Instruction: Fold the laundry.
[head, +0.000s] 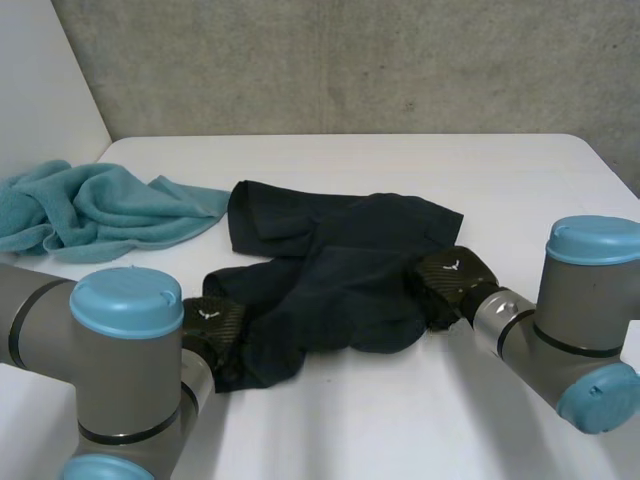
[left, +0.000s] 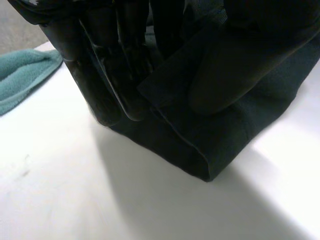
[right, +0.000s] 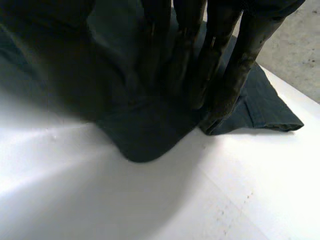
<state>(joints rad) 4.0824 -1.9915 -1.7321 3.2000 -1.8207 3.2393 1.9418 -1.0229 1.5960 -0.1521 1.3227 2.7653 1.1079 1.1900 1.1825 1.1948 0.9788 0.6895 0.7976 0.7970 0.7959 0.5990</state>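
While the dark garment (head: 340, 270) lies rumpled in the middle of the bench (head: 400, 420), the left hand (head: 212, 322) is at its near left corner, though whether its fingers (left: 100, 75) grip the cloth is unclear. The right hand (head: 450, 278) is on the garment's right edge; its grip cannot be told. A teal towel (head: 100, 205) lies at the far left.

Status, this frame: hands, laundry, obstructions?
Left hand at near-left edge of crumpled dark navy garment, grip unclear. Right hand, fingers straight, presses its right edge. Teal towel beside it, far left.
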